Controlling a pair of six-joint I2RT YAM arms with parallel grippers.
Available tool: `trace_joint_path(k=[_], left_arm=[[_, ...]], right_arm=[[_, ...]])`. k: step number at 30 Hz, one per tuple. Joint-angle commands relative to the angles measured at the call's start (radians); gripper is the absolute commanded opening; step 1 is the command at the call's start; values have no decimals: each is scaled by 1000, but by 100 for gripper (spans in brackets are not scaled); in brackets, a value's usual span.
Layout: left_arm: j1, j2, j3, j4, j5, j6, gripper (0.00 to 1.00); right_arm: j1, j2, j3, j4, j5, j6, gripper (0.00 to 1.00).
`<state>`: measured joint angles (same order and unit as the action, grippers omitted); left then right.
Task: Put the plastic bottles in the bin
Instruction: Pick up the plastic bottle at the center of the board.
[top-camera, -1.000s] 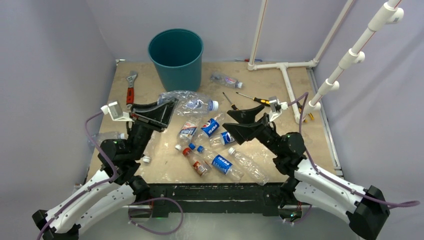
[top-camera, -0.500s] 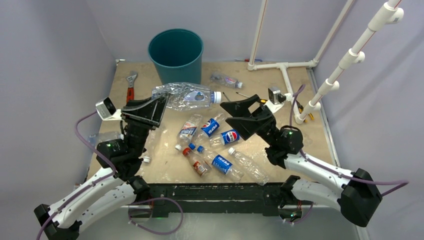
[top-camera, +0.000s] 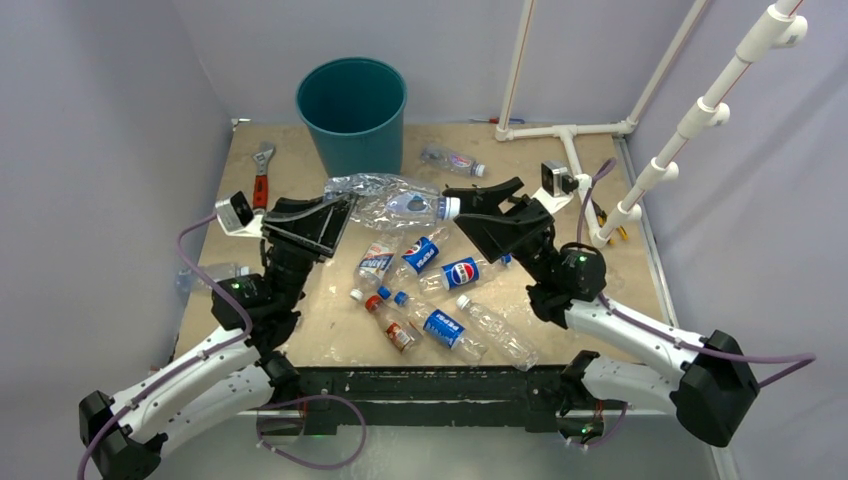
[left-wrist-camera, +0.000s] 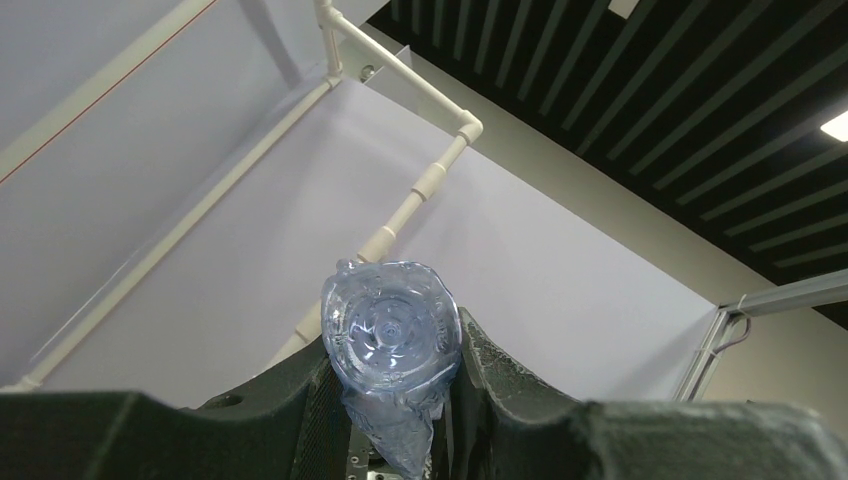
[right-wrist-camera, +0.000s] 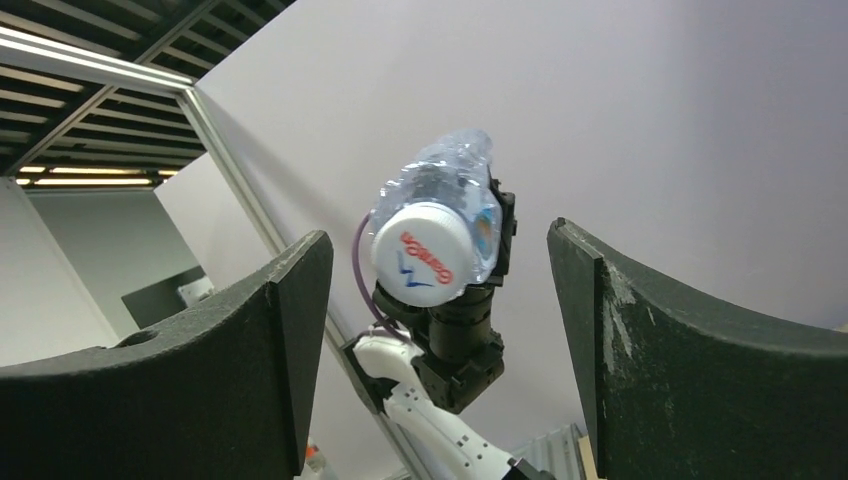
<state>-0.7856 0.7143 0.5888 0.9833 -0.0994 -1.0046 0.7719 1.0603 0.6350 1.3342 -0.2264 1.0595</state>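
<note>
The left gripper (top-camera: 335, 213) is clamping the base end of a big crushed clear bottle (top-camera: 385, 198), holding it level in the air just in front of the bin (top-camera: 355, 145). The right gripper (top-camera: 457, 207) is starting to close, its jaws flanking the white cap (right-wrist-camera: 420, 262) without touching it. The bottle is looking light, thin-walled and springy, and probably slippery where crumpled, so the stiff neck beside the cap is offering the surest hold. Room above the bin's rim is looking open. The other bottles (top-camera: 430, 320) are lying on the table (top-camera: 330, 335) on the bin's near side, below that path.

Lilac walls (top-camera: 100, 120), wooden tabletop (top-camera: 520, 162), slatted ceiling (left-wrist-camera: 650, 80)
</note>
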Motion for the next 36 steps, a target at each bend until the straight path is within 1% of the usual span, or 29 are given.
trace_joint_path(k=[1, 7, 10, 13, 14, 16, 17, 18, 19, 20, 22, 23, 25, 26, 27, 28, 30, 33, 35, 36], left_arm=[[3, -19, -23, 69, 14, -14, 0], [3, -1, -32, 92, 12, -9, 0], [3, 4, -43, 100, 13, 0, 0], [3, 1, -58, 102, 5, 10, 0], [3, 2, -63, 101, 4, 16, 0], [3, 11, -66, 93, 14, 38, 0], [3, 19, -59, 72, 22, 50, 0], [3, 24, -51, 49, 27, 61, 0], [3, 27, -43, 21, 31, 73, 0], [3, 26, -40, 4, 32, 83, 0], [3, 13, -40, -32, 26, 102, 8], [3, 4, -39, -51, 23, 117, 21], [3, -20, -18, -146, 33, 166, 69], [3, -34, 6, -217, 41, 197, 83], [3, -48, 38, -317, 45, 238, 89], [3, -66, 77, -424, 32, 282, 92], [3, -92, 145, -623, -23, 372, 95], [3, -93, 277, -927, -120, 483, 98], [3, -77, 354, -1083, -153, 575, 99], [3, -68, 386, -1126, -173, 638, 99]], right_arm=[[-2, 26, 40, 41, 5, 18, 78], [-2, 58, 62, 28, -10, 29, 66], [-2, 73, 76, 28, -17, 37, 56], [-2, 87, 79, 36, -25, 48, 50], [-2, 92, 85, 36, -35, 54, 46], [-2, 119, 102, 51, -71, 76, 33], [-2, 130, 111, 62, -94, 94, 22], [-2, 135, 117, 68, -122, 114, 7], [-3, 132, 119, 57, -132, 122, 0], [-6, 117, 122, 23, -136, 116, 0], [-11, 73, 130, -82, -143, 62, 0], [-14, 41, 136, -154, -141, 23, 0], [-23, -29, 158, -320, -140, -78, 0], [-26, -73, 178, -444, -126, -151, 0], [-26, -115, 209, -586, -93, -236, 0], [-27, -158, 240, -726, -54, -340, 0], [-27, -232, 289, -993, 17, -457, 0], [-28, -268, 394, -1309, 132, -574, 0], [-27, -256, 475, -1505, 194, -639, 0], [-27, -245, 510, -1576, 219, -659, 0]])
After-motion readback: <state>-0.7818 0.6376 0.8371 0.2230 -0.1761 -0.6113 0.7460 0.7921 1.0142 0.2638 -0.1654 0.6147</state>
